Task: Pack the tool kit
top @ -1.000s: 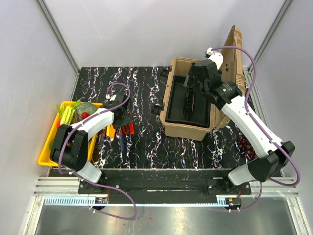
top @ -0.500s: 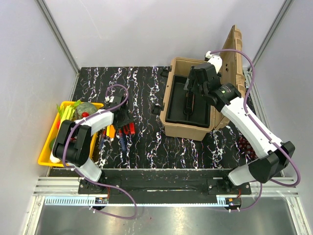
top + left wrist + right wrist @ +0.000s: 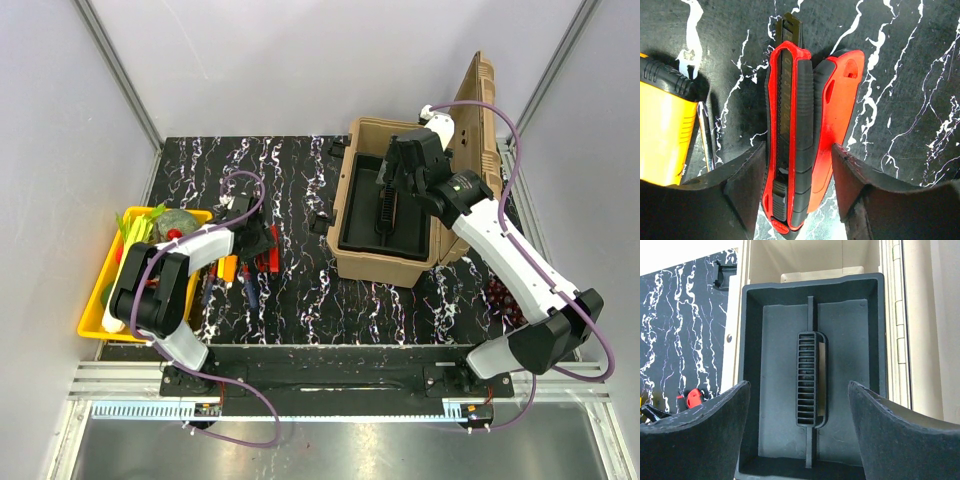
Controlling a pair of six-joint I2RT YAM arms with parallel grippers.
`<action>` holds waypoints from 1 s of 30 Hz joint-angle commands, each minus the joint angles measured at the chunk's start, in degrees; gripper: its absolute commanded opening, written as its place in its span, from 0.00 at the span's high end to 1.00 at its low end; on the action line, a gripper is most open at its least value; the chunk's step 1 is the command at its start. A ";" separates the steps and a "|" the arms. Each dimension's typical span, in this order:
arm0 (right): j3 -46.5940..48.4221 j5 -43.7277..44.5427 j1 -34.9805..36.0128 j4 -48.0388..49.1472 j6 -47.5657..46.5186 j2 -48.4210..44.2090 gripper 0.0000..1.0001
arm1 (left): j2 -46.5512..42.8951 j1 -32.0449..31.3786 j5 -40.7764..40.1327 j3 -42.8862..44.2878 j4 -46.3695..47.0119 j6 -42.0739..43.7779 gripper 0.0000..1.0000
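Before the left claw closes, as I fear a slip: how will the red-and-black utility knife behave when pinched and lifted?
The utility knife looks rigid, a moulded body, so it likely won't flex. Its ribbed black grip probably resists slipping. The left claw straddles it plus the red tool lying against it, so both may shift together.

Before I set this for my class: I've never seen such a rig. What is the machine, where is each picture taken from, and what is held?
Two robot arms are bolted at the edge of a table. One picture looks down from above; the other two come from cameras on the wrists. The left gripper, open, straddles a red utility knife and a red-handled tool side by side. The right gripper, open, hovers over the toolbox's black inner tray. Nothing is held.
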 commanded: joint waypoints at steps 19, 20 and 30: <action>0.24 1.26 0.20 2.79 -1.37 -1.88 0.16 | -6.27 0.40 -10.72 5.46 -6.88 2.83 0.92; 0.33 1.26 0.20 2.87 -1.55 -1.97 0.16 | -7.15 0.31 -10.81 6.25 -7.24 3.09 0.94; 0.77 2.57 0.20 4.10 -2.78 -3.72 0.16 | -11.56 -8.20 -5.82 20.66 -7.68 12.41 0.98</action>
